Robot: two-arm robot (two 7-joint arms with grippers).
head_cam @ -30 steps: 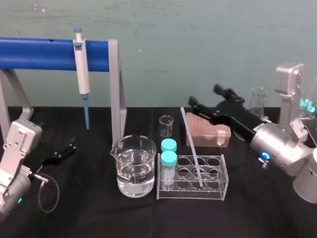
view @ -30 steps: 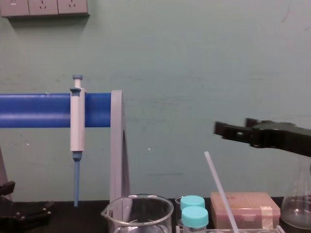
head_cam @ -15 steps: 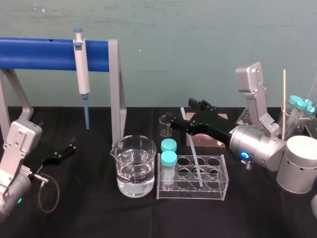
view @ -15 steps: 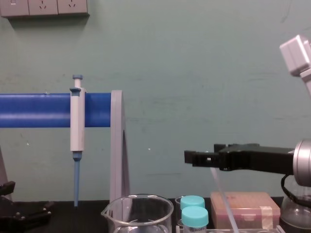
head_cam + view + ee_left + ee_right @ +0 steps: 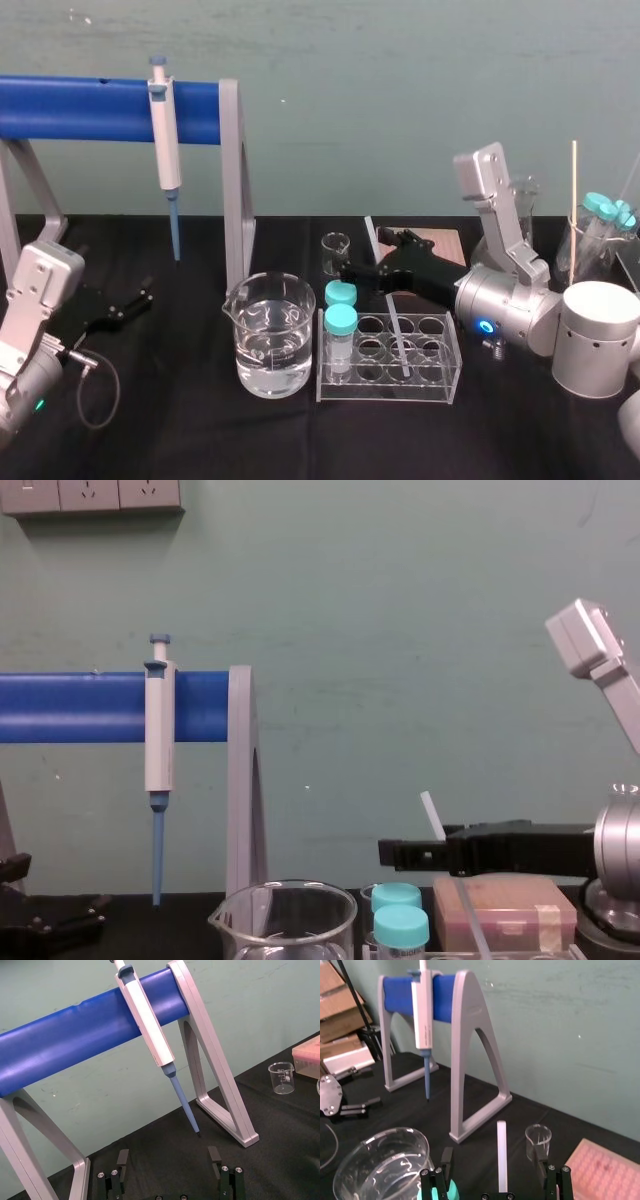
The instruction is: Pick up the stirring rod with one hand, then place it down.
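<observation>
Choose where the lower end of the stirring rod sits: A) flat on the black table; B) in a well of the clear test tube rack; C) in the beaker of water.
B: the stirring rod leans from a well of the test tube rack, its upper part between the right gripper's open fingers.

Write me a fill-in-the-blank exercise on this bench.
1. The right tool is ___, with one finger on each side of the rod.
2. The rod stands in the rack, to the ___ of the capped tubes.
3. The pipette hangs on the ___ bar.
4. The left tool is parked over the ___ tabletop.

Missing words: open; right; blue; black.
</observation>
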